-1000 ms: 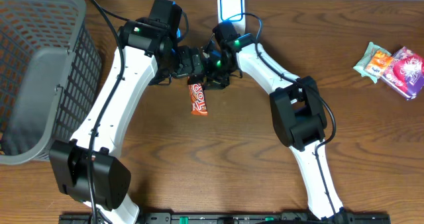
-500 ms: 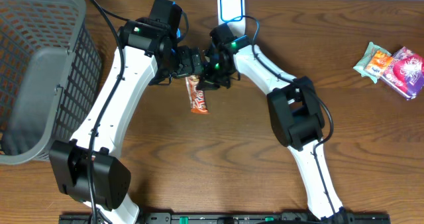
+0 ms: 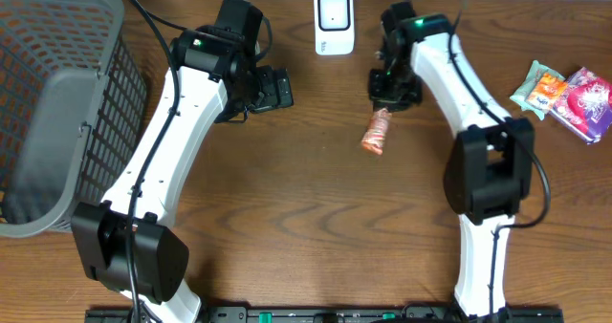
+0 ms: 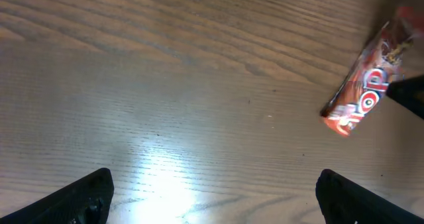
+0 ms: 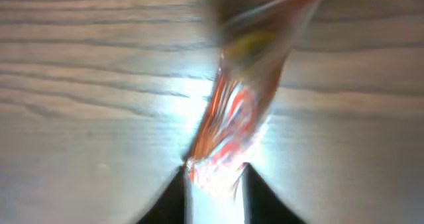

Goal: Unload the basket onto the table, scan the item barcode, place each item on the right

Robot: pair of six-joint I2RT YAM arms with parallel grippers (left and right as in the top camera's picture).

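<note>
Just right of the white scanner (image 3: pixel 333 22), which stands at the rear edge of the wooden surface (image 3: pixel 316 227), the right end effector (image 3: pixel 387 98) grips the top end of an orange-red candy bar (image 3: pixel 377 132), its fingers closed on the wrapper. The bar slants down toward the front, its free end over bare wood. The right wrist view shows the same bar (image 5: pixel 232 111) blurred between the 2 dark fingertips (image 5: pixel 165 197). The left end effector (image 3: pixel 273 87) sits left of the scanner with its jaws spread wide and nothing between them; its wrist view shows both fingers (image 4: pixel 86 197) far apart over glare-lit wood, with the bar (image 4: pixel 361 98) off to the upper right. White lettering runs along the wrapper but cannot be read in full. A grey mesh basket (image 3: pixel 48 103) fills the left edge, and 2 snack packets (image 3: pixel 564 94) lie near the right edge, close beside the right arm. Bare wood stretches between the 2 arms and across the front.
</note>
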